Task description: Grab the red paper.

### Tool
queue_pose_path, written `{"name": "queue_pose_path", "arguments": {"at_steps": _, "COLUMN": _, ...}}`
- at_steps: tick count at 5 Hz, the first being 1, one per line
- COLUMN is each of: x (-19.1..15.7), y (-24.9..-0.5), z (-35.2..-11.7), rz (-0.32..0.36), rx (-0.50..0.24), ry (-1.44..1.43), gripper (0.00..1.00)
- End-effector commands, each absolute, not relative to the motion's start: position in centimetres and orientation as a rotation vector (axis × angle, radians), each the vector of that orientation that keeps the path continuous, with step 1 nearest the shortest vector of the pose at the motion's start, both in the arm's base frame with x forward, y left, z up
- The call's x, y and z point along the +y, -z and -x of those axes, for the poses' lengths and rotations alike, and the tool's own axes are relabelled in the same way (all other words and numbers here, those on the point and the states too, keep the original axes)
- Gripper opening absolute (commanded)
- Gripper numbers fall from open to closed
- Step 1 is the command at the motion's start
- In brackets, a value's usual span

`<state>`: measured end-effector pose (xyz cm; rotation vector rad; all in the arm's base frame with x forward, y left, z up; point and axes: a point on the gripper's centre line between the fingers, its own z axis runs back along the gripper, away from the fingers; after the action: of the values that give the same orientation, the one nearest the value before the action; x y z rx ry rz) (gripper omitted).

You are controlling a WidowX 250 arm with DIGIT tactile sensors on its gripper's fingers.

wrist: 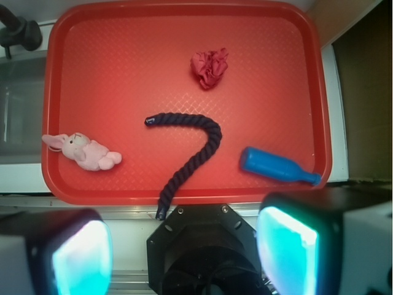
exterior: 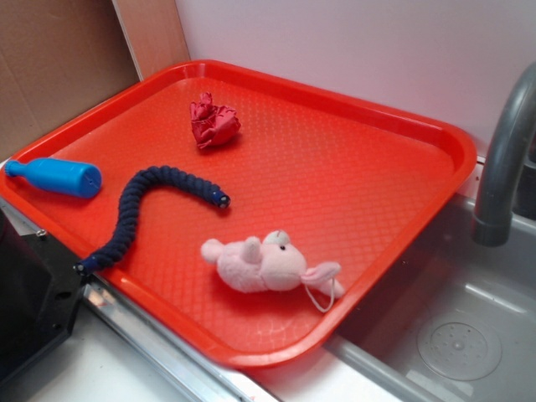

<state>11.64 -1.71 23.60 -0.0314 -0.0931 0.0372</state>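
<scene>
The red paper (exterior: 213,121) sits toward the far part of the orange-red tray (exterior: 377,193), well apart from everything else on it, a crumpled crimson wad noticeably darker than the plastic under it. From the wrist view the hand (wrist: 184,255) hangs high above the near edge of the tray, its two fingers (wrist: 80,255) spread wide with nothing between them.

To do this reach well, I'd say the hand needs to travel out over the tray past the dark blue rope (wrist: 190,147), which curls right across the middle (its tail hangs off the near rim), and centre itself over the wad before dropping. The paper is light and springy, so coming straight down with the fingers straddling its bulk, then closing gently, looks safer than a sideways approach that could just push it along the slick surface. Going low enough to catch the folds without scraping the tray matters too.

Counting what's there: one red paper, one rope, one blue bottle-shaped toy (wrist: 276,167), one pink plush bunny (wrist: 83,152), one tray, and a grey faucet (exterior: 502,159) over the sink beside it.
</scene>
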Motion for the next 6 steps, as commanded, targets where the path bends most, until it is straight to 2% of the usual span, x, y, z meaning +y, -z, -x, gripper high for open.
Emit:
{"name": "queue_pose_path", "arguments": {"at_steps": 1, "x": -0.8, "y": -15.6, "z": -19.0, "rz": -0.04, "rx": -0.161, "ry": -0.077, "gripper": 1.0}}
{"name": "queue_pose_path", "arguments": {"at_steps": 2, "x": -1.3, "y": -13.1, "z": -21.5, "rz": -0.043, "rx": -0.212, "ry": -0.042, "gripper": 1.0}}
{"name": "queue_pose_path", "arguments": {"at_steps": 3, "x": -0.9, "y": -8.4, "z": -26.6, "rz": -0.036, "rx": -0.275, "ry": 0.0, "gripper": 1.0}}
{"name": "queue_pose_path", "arguments": {"at_steps": 4, "x": -0.2, "y": -5.3, "z": -30.3, "rz": -0.054, "rx": -0.259, "ry": 0.018, "gripper": 1.0}}
{"name": "queue_pose_path", "arguments": {"at_steps": 5, "x": 0.0, "y": -2.8, "z": -30.9, "rz": -0.067, "rx": -0.203, "ry": 0.055, "gripper": 1.0}}
{"name": "queue_pose_path", "arguments": {"at_steps": 6, "x": 0.9, "y": -2.9, "z": -29.7, "rz": -0.125, "rx": -0.169, "ry": 0.066, "gripper": 1.0}}
